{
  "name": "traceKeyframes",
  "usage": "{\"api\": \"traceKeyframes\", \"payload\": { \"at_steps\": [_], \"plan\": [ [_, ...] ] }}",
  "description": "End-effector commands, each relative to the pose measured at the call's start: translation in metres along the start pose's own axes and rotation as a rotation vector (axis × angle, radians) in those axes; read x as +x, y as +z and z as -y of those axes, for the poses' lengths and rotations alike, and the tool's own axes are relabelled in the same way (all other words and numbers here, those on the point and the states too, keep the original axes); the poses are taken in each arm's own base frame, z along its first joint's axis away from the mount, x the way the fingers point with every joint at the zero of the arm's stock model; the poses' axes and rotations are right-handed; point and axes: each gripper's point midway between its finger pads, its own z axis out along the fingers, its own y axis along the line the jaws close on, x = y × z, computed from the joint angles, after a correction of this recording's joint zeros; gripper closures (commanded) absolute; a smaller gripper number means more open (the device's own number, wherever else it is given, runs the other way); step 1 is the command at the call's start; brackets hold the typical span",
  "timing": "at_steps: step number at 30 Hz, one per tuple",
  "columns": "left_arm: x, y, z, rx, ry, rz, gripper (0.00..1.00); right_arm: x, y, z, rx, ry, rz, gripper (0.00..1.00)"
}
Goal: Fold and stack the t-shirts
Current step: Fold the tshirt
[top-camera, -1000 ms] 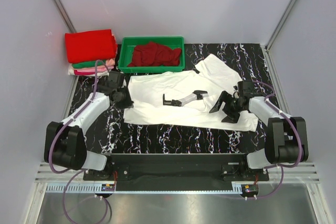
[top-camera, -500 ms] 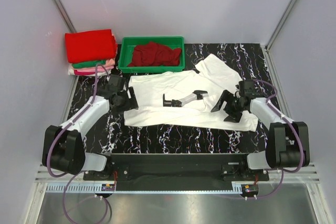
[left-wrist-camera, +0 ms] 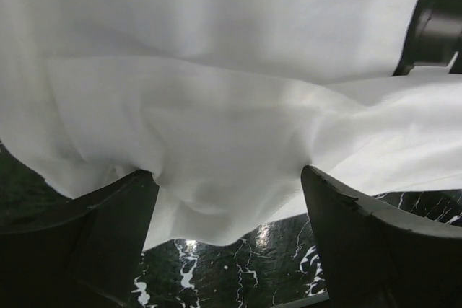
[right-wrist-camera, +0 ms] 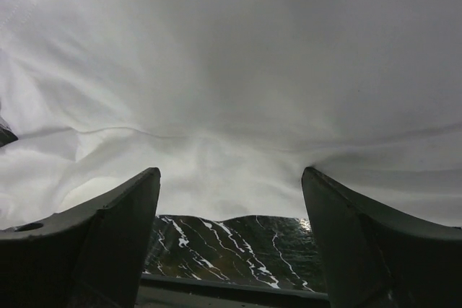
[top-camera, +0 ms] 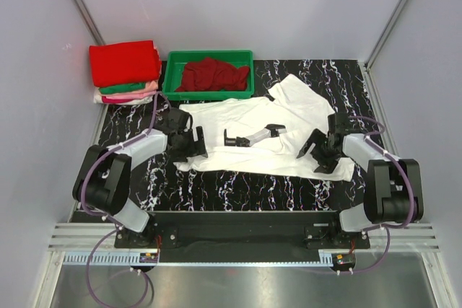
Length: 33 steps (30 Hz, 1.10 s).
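Note:
A white t-shirt [top-camera: 238, 117] with a grey-black robot-arm print [top-camera: 253, 137] lies spread and rumpled across the black marble table [top-camera: 238, 185]. My left gripper [top-camera: 193, 143] is at the shirt's left edge, open. In the left wrist view [left-wrist-camera: 229, 178] a fold of the white cloth [left-wrist-camera: 216, 84] hangs loosely between the wide-apart fingers. My right gripper [top-camera: 317, 151] is open over the shirt's near right hem. In the right wrist view [right-wrist-camera: 231, 174] the hem of the cloth [right-wrist-camera: 231, 70] lies just ahead of the fingertips. Several folded t-shirts [top-camera: 124, 70], red on top, are stacked at the back left.
A green plastic tray [top-camera: 170, 77] holding crumpled dark red cloth [top-camera: 213, 73] stands at the back, right of the folded stack. Grey walls close in the table on the left, right and back. The arm bases sit along the near edge.
The left gripper opened and moved right, and the shirt's left edge now lies further right and bunched. The right gripper shifted slightly toward the near right hem, still open.

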Motion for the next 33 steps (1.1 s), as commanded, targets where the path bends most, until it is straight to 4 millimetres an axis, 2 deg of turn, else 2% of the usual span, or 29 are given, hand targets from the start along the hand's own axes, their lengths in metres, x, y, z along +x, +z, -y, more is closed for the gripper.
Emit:
{"api": "traceKeyframes", "payload": {
  "at_steps": [1, 2, 3, 5, 8, 9, 10, 11, 12, 13, 14, 15, 17, 19, 20, 22, 23, 24, 25, 27, 28, 29, 30, 33],
  "plan": [
    [0.025, 0.013, 0.004, 0.011, 0.026, -0.068, 0.13, 0.023, 0.006, 0.004, -0.022, 0.057, -0.069, 0.14],
    [0.029, 0.010, 0.003, 0.009, 0.019, -0.071, 0.13, 0.036, 0.007, 0.009, -0.013, 0.070, -0.099, 0.14],
    [0.044, 0.009, -0.003, -0.001, -0.002, -0.095, 0.15, 0.043, 0.001, 0.005, -0.043, 0.064, -0.103, 0.14],
    [0.056, -0.003, -0.002, 0.021, -0.013, -0.092, 0.15, 0.059, -0.011, 0.000, -0.059, 0.061, -0.117, 0.14],
    [0.086, -0.016, -0.006, 0.042, -0.034, -0.112, 0.16, 0.084, -0.026, 0.003, -0.066, 0.092, -0.162, 0.13],
    [0.091, -0.027, 0.003, 0.091, -0.047, -0.092, 0.16, 0.093, -0.037, 0.005, -0.071, 0.089, -0.161, 0.13],
    [0.109, -0.028, -0.006, 0.079, -0.063, -0.122, 0.17, 0.098, -0.043, 0.010, -0.062, 0.100, -0.152, 0.13],
    [0.116, -0.033, -0.002, 0.091, -0.102, -0.119, 0.17, 0.099, -0.055, 0.010, -0.092, 0.090, -0.109, 0.13],
    [0.123, -0.045, 0.011, 0.150, -0.060, -0.089, 0.15, 0.109, -0.063, 0.019, -0.064, 0.100, -0.122, 0.12],
    [0.136, -0.048, 0.008, 0.142, -0.082, -0.111, 0.16, 0.109, -0.071, 0.024, -0.052, 0.101, -0.090, 0.11],
    [0.142, -0.053, 0.012, 0.162, -0.130, -0.114, 0.17, 0.114, -0.088, 0.027, -0.061, 0.099, -0.063, 0.10],
    [0.150, -0.065, 0.017, 0.200, -0.115, -0.106, 0.17, 0.115, -0.095, 0.029, -0.063, 0.097, -0.046, 0.09],
    [0.155, -0.076, 0.011, 0.189, -0.133, -0.085, 0.18, 0.116, -0.114, 0.024, -0.113, 0.095, -0.001, 0.09],
    [0.151, -0.091, 0.004, 0.193, -0.141, -0.017, 0.17, 0.118, -0.122, 0.020, -0.143, 0.101, 0.001, 0.09],
    [0.143, -0.099, 0.007, 0.204, -0.124, 0.023, 0.14, 0.112, -0.124, 0.012, -0.175, 0.091, 0.028, 0.09],
    [0.129, -0.102, 0.003, 0.157, -0.110, 0.076, 0.08, 0.100, -0.121, 0.007, -0.178, 0.078, 0.055, 0.07],
    [0.121, -0.106, 0.009, 0.158, -0.091, 0.093, 0.04, 0.086, -0.118, -0.005, -0.186, 0.061, 0.069, 0.06],
    [0.118, -0.098, 0.012, 0.127, -0.081, 0.069, 0.01, 0.078, -0.116, -0.011, -0.187, 0.039, 0.073, 0.05],
    [0.115, -0.095, 0.015, 0.117, -0.072, 0.061, 0.01, 0.060, -0.122, -0.020, -0.189, -0.003, 0.120, 0.03],
    [0.111, -0.083, 0.013, 0.059, -0.044, 0.038, 0.01, 0.037, -0.112, -0.027, -0.128, -0.040, 0.124, 0.02],
    [0.112, -0.077, 0.010, 0.032, -0.035, 0.027, 0.01, 0.020, -0.114, -0.027, -0.083, -0.071, 0.170, 0.00],
    [0.110, -0.071, 0.004, -0.009, -0.029, 0.029, 0.01, 0.016, -0.100, -0.018, 0.004, -0.066, 0.127, 0.00],
    [0.111, -0.062, -0.005, -0.064, -0.031, 0.015, 0.01, 0.013, -0.094, -0.012, 0.046, -0.064, 0.115, 0.00],
    [0.114, -0.045, -0.011, -0.100, -0.044, -0.009, 0.01, 0.014, -0.071, 0.005, 0.081, 0.014, 0.049, 0.00]
  ]
}}
